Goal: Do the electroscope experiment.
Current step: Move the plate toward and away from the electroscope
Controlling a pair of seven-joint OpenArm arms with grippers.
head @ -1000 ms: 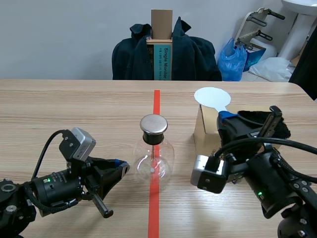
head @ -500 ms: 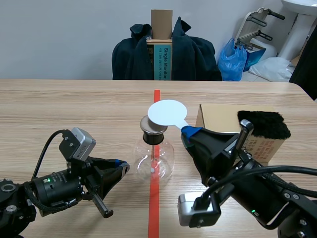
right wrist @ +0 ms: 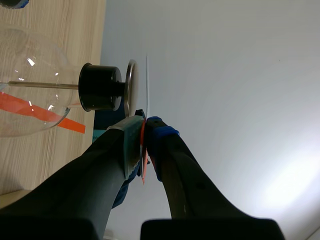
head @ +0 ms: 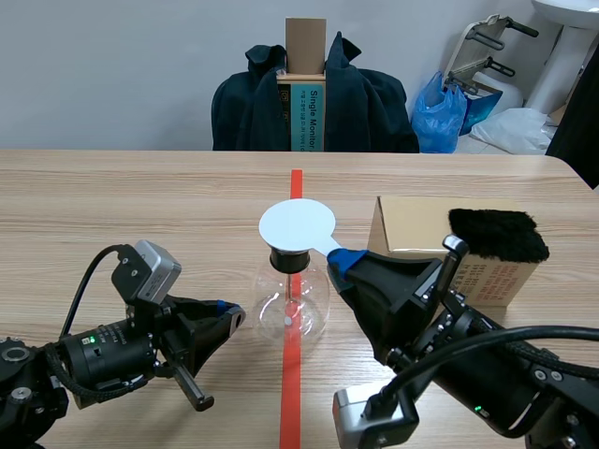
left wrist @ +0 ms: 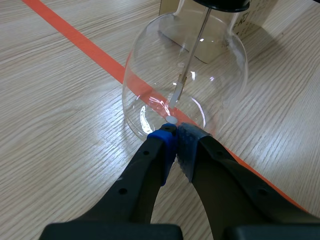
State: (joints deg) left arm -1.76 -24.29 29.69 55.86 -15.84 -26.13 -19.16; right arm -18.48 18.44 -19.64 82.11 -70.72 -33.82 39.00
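The electroscope, a round glass flask [head: 292, 304] with a black stopper and a metal rod inside, stands on the red tape line. My right gripper [head: 343, 258] is shut on the handle of a white disc paddle [head: 297, 225] and holds the disc flat over the flask's top, hiding the cap. In the right wrist view the paddle [right wrist: 146, 85] shows edge-on, a narrow gap from the metal cap [right wrist: 131, 88], with the gripper [right wrist: 144, 122] clamped on its handle. My left gripper [left wrist: 175, 136] is shut on nothing, its tips at the flask's [left wrist: 185, 75] base.
A cardboard box [head: 416, 234] with a black furry pad [head: 498, 235] on it stands right of the flask. A chair draped with a dark coat [head: 314, 103] is behind the table's far edge.
My right arm has carried the white disc paddle leftward from over the cardboard box to above the flask's cap. The left arm has kept still.
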